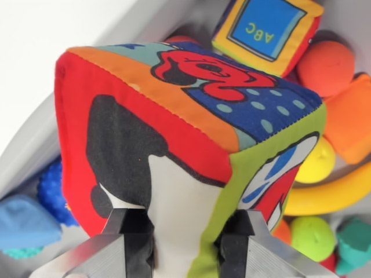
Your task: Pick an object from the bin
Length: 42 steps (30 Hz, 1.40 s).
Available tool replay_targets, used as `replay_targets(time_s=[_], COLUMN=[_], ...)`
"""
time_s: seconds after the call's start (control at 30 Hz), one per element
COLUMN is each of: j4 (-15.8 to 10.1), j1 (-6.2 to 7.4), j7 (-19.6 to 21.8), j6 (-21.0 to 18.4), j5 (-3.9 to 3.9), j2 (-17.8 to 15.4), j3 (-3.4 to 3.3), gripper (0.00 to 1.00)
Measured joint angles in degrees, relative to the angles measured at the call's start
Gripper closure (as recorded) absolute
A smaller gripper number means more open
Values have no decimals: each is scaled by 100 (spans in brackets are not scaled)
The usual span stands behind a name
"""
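While pinching the lower corner of the fabric cube (191,139), gripper (185,243) sat at the bottom of the wrist view, dark pads (136,243) pressed into white and green cloth on either side. Cube directly ahead of the fingers, tilted corner-down, seemingly raised above the other toys rather than resting among them; no clear long axis. Judged next move: straight lift clear of the bin wall (64,35), running along the wrist view's upper left. Behind the cube, toward the bin's far side: second soft block (268,32) with "ABC" legible on a blue panel. Orange ball (327,66), yellow ball (317,165), yellow banana (336,194), green ball (313,236), blue knobbly ball (51,191) lying below. No brand names readable.
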Motion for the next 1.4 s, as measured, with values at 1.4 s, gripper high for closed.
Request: replay_targets(time_s=[1.4], j4=[1334], j1=[-2], j7=[49], j6=[-1619], j5=[-60], j2=[-287], j3=[-40], gripper=[100])
